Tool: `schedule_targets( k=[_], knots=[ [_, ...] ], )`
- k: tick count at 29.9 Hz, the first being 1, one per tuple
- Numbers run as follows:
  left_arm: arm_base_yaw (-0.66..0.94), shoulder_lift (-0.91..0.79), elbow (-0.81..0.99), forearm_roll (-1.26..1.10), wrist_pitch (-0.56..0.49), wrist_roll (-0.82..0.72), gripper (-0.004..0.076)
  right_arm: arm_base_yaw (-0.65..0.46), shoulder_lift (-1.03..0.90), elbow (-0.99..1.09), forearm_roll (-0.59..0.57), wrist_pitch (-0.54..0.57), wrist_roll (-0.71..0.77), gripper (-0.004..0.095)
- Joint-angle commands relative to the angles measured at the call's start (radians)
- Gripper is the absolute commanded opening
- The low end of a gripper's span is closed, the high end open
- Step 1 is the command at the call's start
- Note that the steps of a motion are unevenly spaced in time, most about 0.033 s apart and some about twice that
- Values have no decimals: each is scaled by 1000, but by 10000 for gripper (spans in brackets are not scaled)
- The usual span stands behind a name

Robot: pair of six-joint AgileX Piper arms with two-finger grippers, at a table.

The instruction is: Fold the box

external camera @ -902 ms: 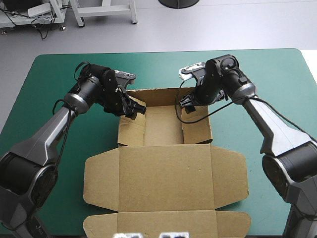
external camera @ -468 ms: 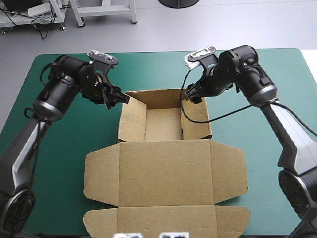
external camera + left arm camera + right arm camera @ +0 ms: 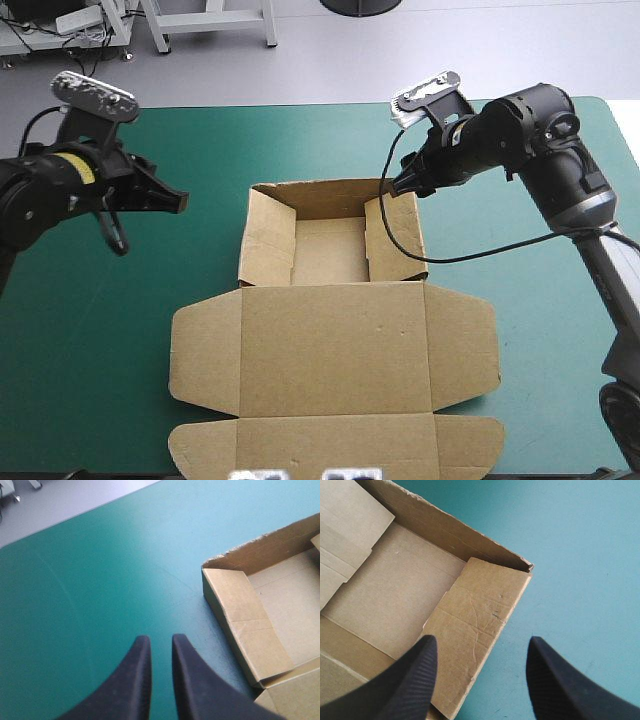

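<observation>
Box [image 3: 335, 345] stands unaided on tucked walls, so left hand [image 3: 157, 640] hovers clear at upper left, pinched empty; right hand [image 3: 481, 641] gapes over its corner.

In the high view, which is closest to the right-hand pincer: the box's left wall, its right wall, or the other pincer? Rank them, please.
1. The right wall, directly by the right pincer.
2. The left wall, on the opposite side.
3. The left pincer, farther out to the left.
</observation>
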Motion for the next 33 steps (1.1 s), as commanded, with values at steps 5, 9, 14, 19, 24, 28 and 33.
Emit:
schedule_targets(
  k=[5, 9, 14, 19, 24, 28, 33],
  knots=[
    [0, -216, 143, 60, 43, 75, -10, -2, -29, -25, 5, 5, -10, 348],
    [0, -336, 306, 53, 43, 54, -10, -2, -3, -19, 1, 5, -10, 349],
    [0, -458, 528, 86, 43, 3, -10, -2, 42, -3, -7, 5, -10, 389],
    [0, -544, 659, 146, 43, -68, -10, -2, 103, 41, -17, 5, -41, 549],
    [0, -578, 671, 144, 43, -103, -10, -2, 160, 79, -26, 5, -32, 661],
    [0, -585, 671, 141, 43, -105, -10, -2, 206, 81, -6, 5, -24, 664],
    [0, -585, 671, 141, 43, -105, -10, -4, 261, 81, -5, 5, -24, 666]
  ],
)
